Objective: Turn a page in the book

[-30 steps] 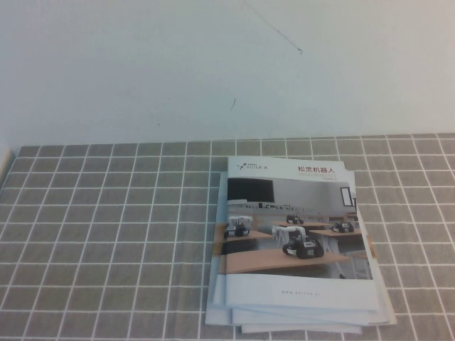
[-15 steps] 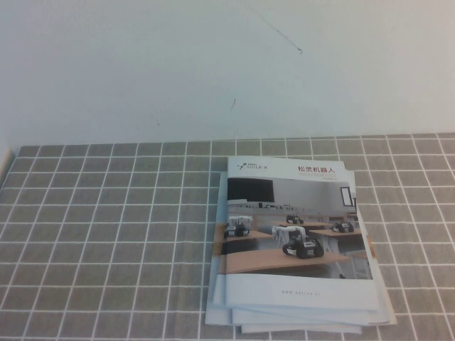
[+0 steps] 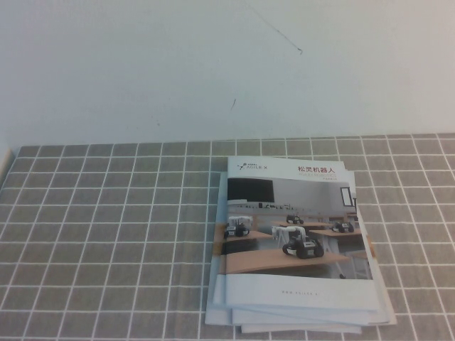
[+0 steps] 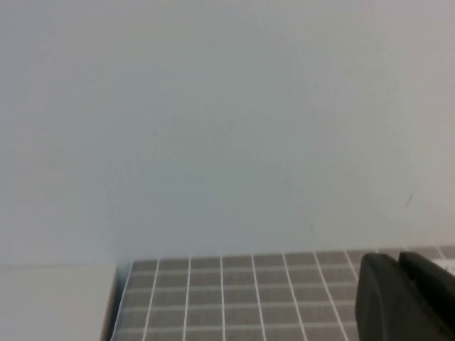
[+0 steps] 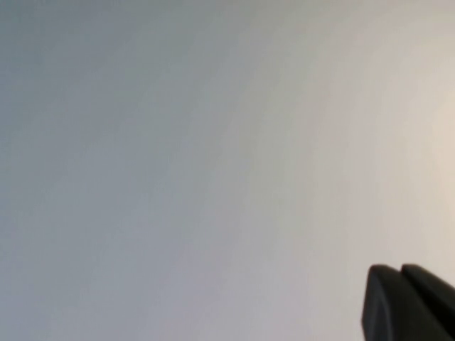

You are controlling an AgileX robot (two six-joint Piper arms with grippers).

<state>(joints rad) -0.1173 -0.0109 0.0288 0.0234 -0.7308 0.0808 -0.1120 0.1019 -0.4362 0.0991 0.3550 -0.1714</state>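
The book (image 3: 295, 234) lies closed, cover up, on top of a small stack on the grey checked cloth, right of the middle in the high view. Its cover shows small wheeled robots on wooden desks and a red title. Its inner page is hidden under the cover. Neither gripper shows in the high view. My left gripper (image 4: 397, 261) shows only in the left wrist view, fingertips together, empty, above the cloth and facing the wall. My right gripper (image 5: 399, 270) shows only in the right wrist view, fingertips together, empty, against a plain pale wall.
Spare booklets (image 3: 298, 325) stick out under the book at the near edge. The grey checked cloth (image 3: 106, 234) covers the table up to a white wall (image 3: 213, 64). In the left wrist view, a pale table edge (image 4: 57, 298) lies beside the cloth.
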